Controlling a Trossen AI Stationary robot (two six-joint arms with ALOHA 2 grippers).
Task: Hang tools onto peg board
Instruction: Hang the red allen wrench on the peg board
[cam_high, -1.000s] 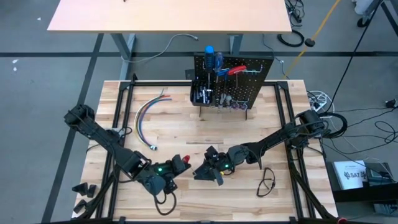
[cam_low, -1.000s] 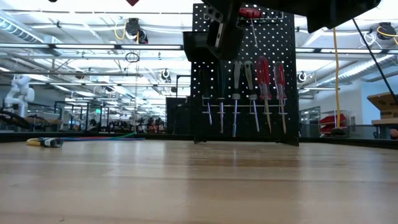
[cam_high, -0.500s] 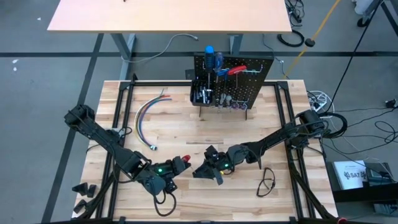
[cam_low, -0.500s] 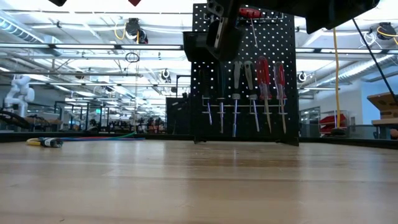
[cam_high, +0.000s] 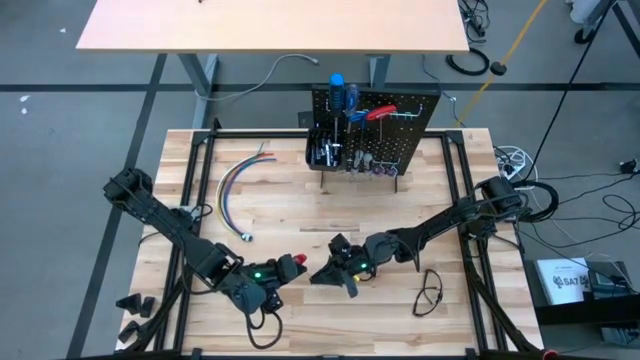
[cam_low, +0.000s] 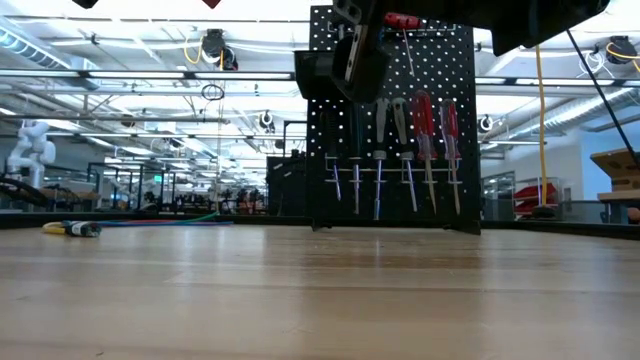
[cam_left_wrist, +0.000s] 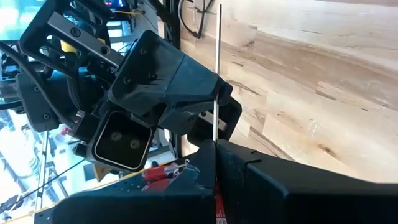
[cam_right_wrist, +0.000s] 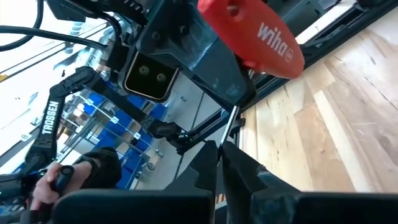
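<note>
A screwdriver with a red handle (cam_right_wrist: 255, 34) and a slim metal shaft (cam_left_wrist: 217, 74) is held above the table's near middle between my two grippers. My left gripper (cam_high: 283, 268) is shut at the handle end (cam_high: 296, 262). My right gripper (cam_high: 328, 277) faces it from the right, shut on the shaft. The black peg board (cam_high: 375, 130) stands upright at the table's far edge. Red-handled tools (cam_low: 423, 120) hang on its front and blue handles (cam_high: 338, 90) stick up at its top. My left gripper (cam_left_wrist: 216, 146) holds the screwdriver at its handle end, reaching level from the table's left. The shaft (cam_left_wrist: 216, 134) runs straight out from between the shut fingers, which hide the contact itself. The tool is clear of the table. My right gripper (cam_right_wrist: 221, 148) pinches the shaft (cam_right_wrist: 229, 127) between its two fingers, some way out from the red handle. It comes from the table's right. The shaft passes on through the fingers, and its free end shows beyond them in the left wrist view.
A bundle of coloured wires (cam_high: 235, 180) lies at the far left of the table. A black cable loop (cam_high: 430, 293) lies at the near right. Bare wooden tabletop (cam_high: 330, 205) stretches between the grippers and the peg board.
My right gripper has shut on the screwdriver's shaft. Both arms have kept their places and the tool has stayed clear of the table.
</note>
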